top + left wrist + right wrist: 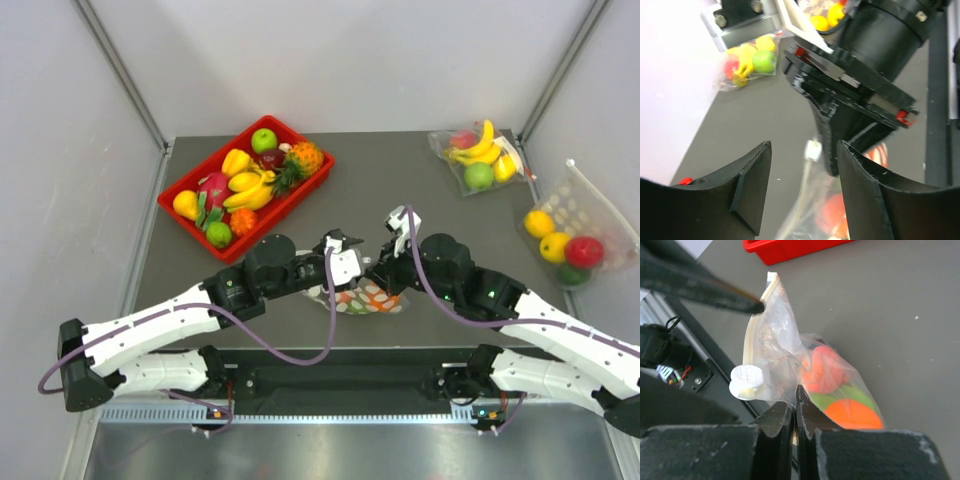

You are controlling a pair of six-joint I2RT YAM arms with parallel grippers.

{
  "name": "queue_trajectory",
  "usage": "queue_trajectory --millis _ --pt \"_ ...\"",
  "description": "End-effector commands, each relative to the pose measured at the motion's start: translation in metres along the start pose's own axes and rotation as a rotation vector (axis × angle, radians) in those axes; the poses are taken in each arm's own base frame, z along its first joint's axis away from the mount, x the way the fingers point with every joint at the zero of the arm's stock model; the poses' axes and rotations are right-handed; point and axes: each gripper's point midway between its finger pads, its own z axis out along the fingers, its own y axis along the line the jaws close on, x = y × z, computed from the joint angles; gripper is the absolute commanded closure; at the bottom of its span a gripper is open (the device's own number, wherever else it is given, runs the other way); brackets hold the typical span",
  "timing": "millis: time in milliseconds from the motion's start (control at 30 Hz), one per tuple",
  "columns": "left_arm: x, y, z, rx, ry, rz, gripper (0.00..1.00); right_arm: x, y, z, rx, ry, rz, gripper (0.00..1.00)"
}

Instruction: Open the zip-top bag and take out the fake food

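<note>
One zip-top bag (pixel 368 298), two other fruit bags (pixel 478 158) (pixel 575 228), one red tray (pixel 296 200), two arms (pixel 170 320) (pixel 560 325).

Clear crinkled plastic zip-top bag (pixel 774 347), glossy fake food (pixel 827 372), matt table (pixel 900 300)

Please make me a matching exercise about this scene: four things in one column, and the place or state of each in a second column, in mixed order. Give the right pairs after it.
Things:
1. red tray
2. zip-top bag
3. left tool
4. bag with bananas and a green apple

Places or states:
A. at the far right corner of the table
B. open, its fingers on either side of the bag's zip edge
C. pinched by the shut right tool
D. on the far left side of the table

Pairs: 1-D, 2-C, 3-B, 4-A
</note>
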Motion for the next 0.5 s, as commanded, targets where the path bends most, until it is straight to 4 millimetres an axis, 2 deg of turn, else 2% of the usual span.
queue_trajectory --millis 0,167,200,233,467 --pt "-0.023 0.02 0.0 -0.089 -0.079 0.055 0.42 -0.017 0.017 -0.007 -0.089 -0.054 0.003 1.0" --pt "-0.016 0.019 0.008 -0.079 -0.046 0.063 0.51 -0.013 0.021 -0.008 -0.114 -0.047 0.005 1.0" --pt "-0.016 0.019 0.008 -0.076 -0.044 0.061 0.57 -0.012 0.02 -0.008 -0.113 -0.047 0.007 1.0" --pt "-0.015 0.017 0.009 -0.064 -0.038 0.059 0.59 -0.013 0.021 -0.009 -0.113 -0.048 0.007 1.0" --pt "-0.008 0.005 0.008 -0.015 -0.021 0.033 0.62 -0.013 0.019 -0.012 -0.104 -0.055 0.006 1.0"
